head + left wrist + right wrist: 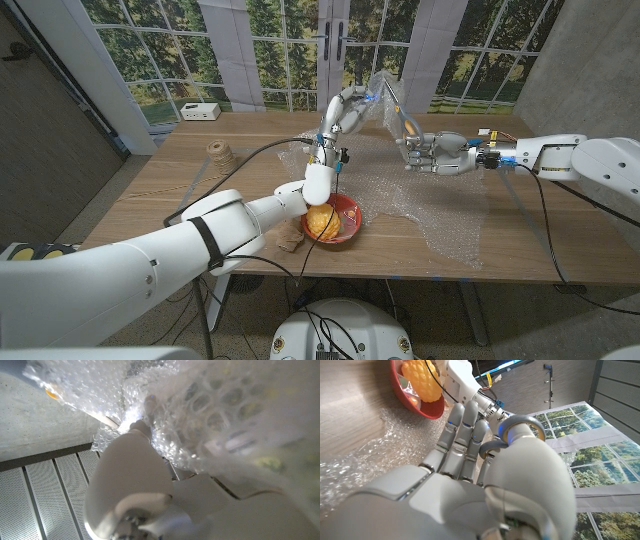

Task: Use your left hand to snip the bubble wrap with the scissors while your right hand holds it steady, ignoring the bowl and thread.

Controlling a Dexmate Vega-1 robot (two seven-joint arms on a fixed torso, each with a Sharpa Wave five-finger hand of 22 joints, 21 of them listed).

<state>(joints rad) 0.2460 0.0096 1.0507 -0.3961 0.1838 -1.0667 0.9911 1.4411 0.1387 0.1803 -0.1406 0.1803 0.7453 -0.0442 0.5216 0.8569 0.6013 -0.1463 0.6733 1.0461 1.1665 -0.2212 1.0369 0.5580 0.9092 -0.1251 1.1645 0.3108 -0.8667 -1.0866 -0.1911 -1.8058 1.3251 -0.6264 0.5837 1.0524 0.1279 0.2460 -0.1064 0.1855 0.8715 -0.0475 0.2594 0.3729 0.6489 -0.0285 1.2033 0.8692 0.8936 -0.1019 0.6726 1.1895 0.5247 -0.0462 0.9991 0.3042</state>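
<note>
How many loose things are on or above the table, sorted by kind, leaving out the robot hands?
Bubble wrap sheet: 1
Red bowl with a yellow fruit-like thing in it: 1 bowl, 1 fruit-like thing
Spool of thread: 1
White box at the far edge: 1
Brownish lump beside the bowl: 1
Total: 7
This includes 1 pair of scissors.

Clear glossy bubble wrap (440, 215); matt wood table (150, 200).

Wooden table (480, 255) under bubble wrap (440, 225), bowl (350, 228)
</note>
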